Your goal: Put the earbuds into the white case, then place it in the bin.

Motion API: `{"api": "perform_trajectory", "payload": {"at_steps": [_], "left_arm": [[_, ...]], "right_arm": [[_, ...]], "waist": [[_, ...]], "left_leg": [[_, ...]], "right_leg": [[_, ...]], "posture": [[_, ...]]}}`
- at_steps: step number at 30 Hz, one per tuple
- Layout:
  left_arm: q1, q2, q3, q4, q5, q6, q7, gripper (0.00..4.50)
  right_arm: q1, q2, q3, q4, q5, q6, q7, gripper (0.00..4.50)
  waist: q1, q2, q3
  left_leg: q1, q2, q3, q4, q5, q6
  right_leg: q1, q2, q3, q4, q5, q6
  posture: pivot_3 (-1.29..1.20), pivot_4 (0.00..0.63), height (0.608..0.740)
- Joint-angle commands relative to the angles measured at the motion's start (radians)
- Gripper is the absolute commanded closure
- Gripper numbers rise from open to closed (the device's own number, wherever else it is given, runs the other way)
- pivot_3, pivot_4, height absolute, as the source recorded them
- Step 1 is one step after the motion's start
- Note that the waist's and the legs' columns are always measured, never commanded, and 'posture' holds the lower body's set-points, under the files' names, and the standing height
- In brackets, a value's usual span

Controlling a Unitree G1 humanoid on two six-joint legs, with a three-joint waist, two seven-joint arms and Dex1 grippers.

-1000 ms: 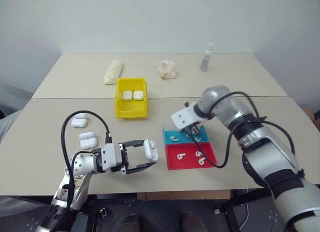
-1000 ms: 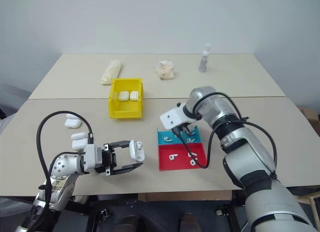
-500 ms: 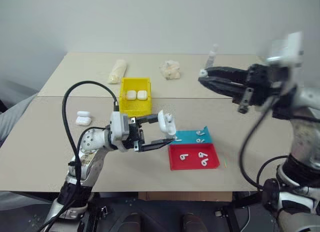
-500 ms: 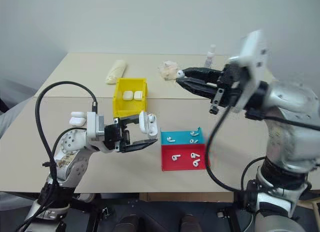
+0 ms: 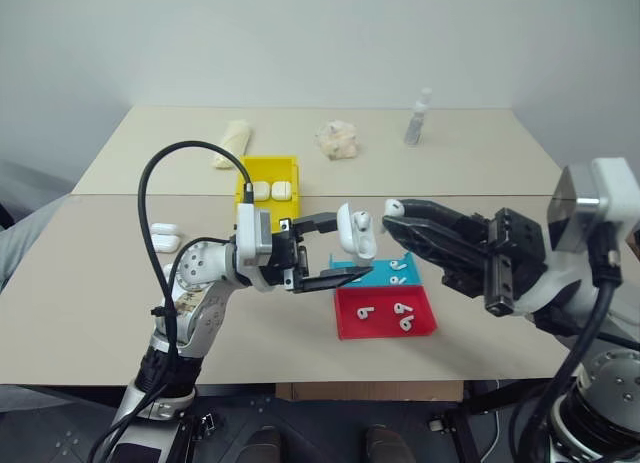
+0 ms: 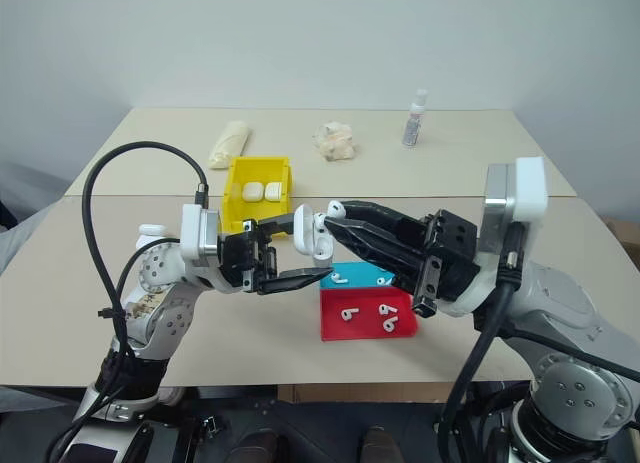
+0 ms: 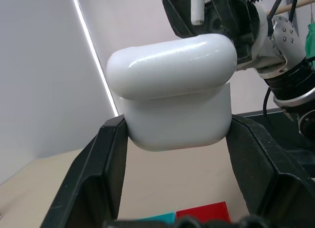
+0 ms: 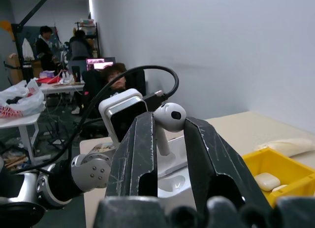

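Left gripper [image 5: 338, 251] clamping white case [image 5: 356, 231] (lid open), right gripper [image 5: 392, 212] pinching earbud [image 8: 169, 117] — just beside case

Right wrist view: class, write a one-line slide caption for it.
Right gripper pinches a white earbud just above the open white case held by the left gripper, yellow bin behind.

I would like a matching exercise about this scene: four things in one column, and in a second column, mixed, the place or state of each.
Things:
1. white case with open lid
2. earbud
3. two closed cases
4. small bottle

Places or states:
A. lying inside the yellow bin
B. pinched in the right gripper
C. standing at the far edge of the table
D. clamped in the left gripper, above the table

Pairs: 1-D, 2-B, 3-A, 4-C
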Motion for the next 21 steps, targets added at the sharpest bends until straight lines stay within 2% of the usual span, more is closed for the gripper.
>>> {"api": "perform_trajectory", "payload": {"at_steps": [1, 7, 21], "left_arm": [[-0.003, -0.008, 0.006, -0.014, -0.005, -0.017, -0.002, 1.77], [0.006, 0.003, 0.005, -0.026, 0.001, -0.004, -0.005, 1.77], [0.003, 0.002, 0.016, -0.019, 0.004, -0.024, -0.003, 1.77]], "right_arm": [[0.019, -0.031, 0.044, -0.005, 0.015, -0.08, -0.013, 3.88], [0.053, -0.059, 0.136, 0.013, -0.066, -0.183, 0.01, 3.88], [0.152, -0.117, 0.25, 0.039, -0.168, -0.31, 0.037, 3.88]], "waist": [[0.001, 0.0, 0.0], [0.002, 0.0, 0.0], [0.003, 0.0, 0.0]], "left_leg": [[0.0, 0.0, 0.0, 0.0, 0.0, 0.0], [0.0, 0.0, -0.001, 0.0, 0.0, 0.0], [0.0, 0.0, -0.002, 0.0, 0.0, 0.0]], "right_leg": [[0.0, 0.0, 0.0, 0.0, 0.0, 0.0], [0.0, 0.0, 0.0, -0.001, 0.0, 0.0], [0.001, 0.0, 0.0, -0.001, 0.0, 0.0]], "posture": [[0.0, 0.15, 0.74], [0.0, 0.15, 0.74], [0.0, 0.15, 0.74]]}}
